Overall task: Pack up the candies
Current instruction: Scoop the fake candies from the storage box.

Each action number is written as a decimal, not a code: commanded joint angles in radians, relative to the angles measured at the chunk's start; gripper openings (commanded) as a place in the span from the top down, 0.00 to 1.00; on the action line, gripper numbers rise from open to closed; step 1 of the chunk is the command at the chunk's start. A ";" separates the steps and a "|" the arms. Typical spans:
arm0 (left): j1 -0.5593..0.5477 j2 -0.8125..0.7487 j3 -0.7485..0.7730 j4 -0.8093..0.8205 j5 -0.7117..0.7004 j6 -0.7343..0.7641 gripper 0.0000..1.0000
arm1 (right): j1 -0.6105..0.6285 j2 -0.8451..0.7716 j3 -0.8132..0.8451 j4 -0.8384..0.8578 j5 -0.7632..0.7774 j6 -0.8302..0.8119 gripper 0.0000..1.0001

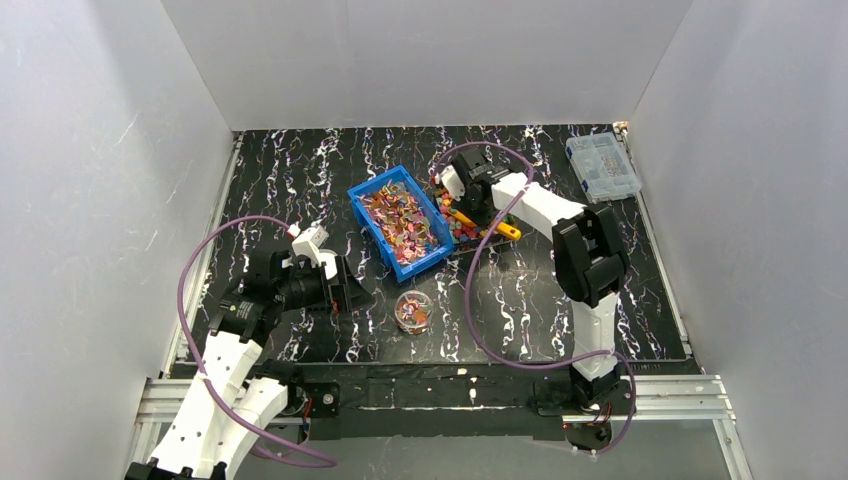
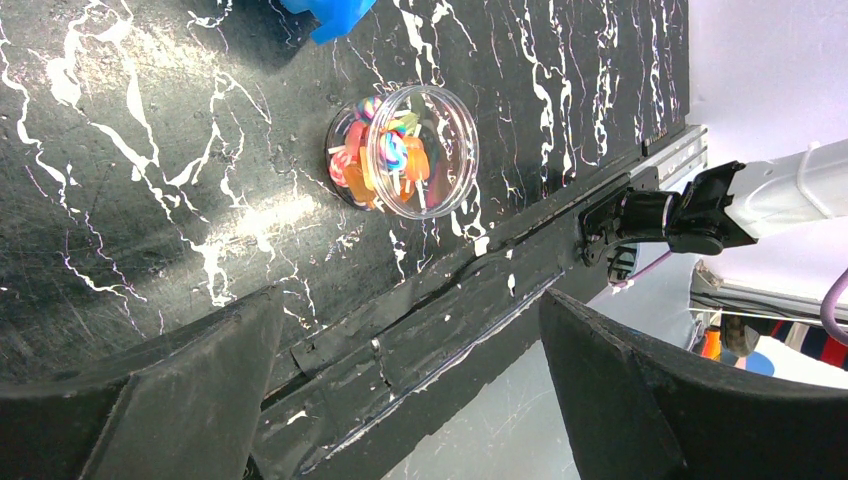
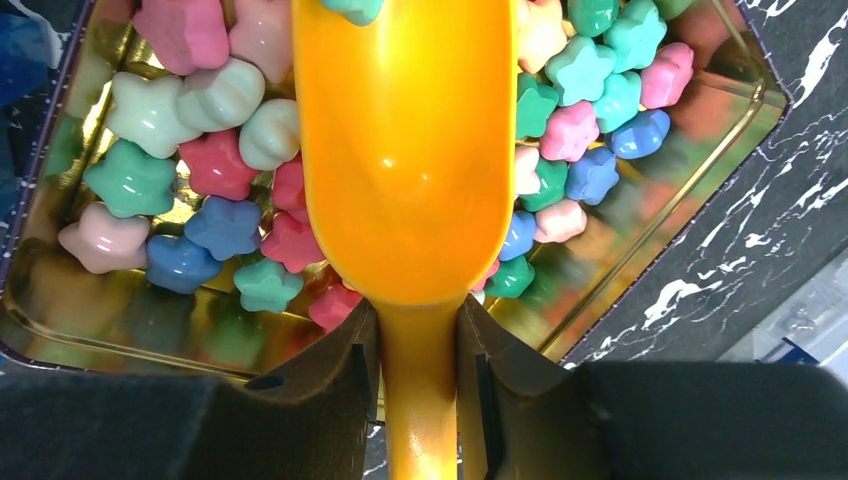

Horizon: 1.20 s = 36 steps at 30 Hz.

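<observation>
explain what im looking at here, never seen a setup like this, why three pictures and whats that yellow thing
Two robot arms stand on a dark marbled table. One picture looks down from above; the other two come from cameras on the wrists. The right gripper is shut on the handle of a yellow scoop, held over a shiny tray of star-shaped candies. The left gripper is open and empty, near a small clear jar already holding some sweets. A blue bin of small sweets and a clear lidded box also sit there.
</observation>
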 commanded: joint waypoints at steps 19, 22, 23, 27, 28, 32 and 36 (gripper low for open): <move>-0.004 0.001 -0.005 0.005 0.027 0.011 0.02 | -0.026 -0.144 -0.233 0.401 -0.219 0.076 0.99; -0.004 0.001 -0.006 0.006 0.033 0.012 0.02 | -0.030 -0.166 -0.258 0.412 -0.221 0.073 0.99; -0.004 0.001 -0.005 0.006 0.035 0.012 0.02 | -0.032 -0.175 -0.265 0.413 -0.221 0.073 0.99; -0.004 0.002 -0.005 0.007 0.036 0.012 0.02 | -0.037 -0.225 -0.297 0.422 -0.215 0.070 0.99; -0.003 0.002 -0.004 0.006 0.035 0.012 0.02 | -0.038 -0.237 -0.305 0.423 -0.215 0.070 0.99; -0.003 0.004 -0.004 0.006 0.035 0.012 0.02 | -0.043 -0.283 -0.331 0.421 -0.213 0.070 0.99; -0.004 0.004 -0.005 0.006 0.037 0.011 0.02 | -0.048 -0.316 -0.359 0.423 -0.210 0.070 0.99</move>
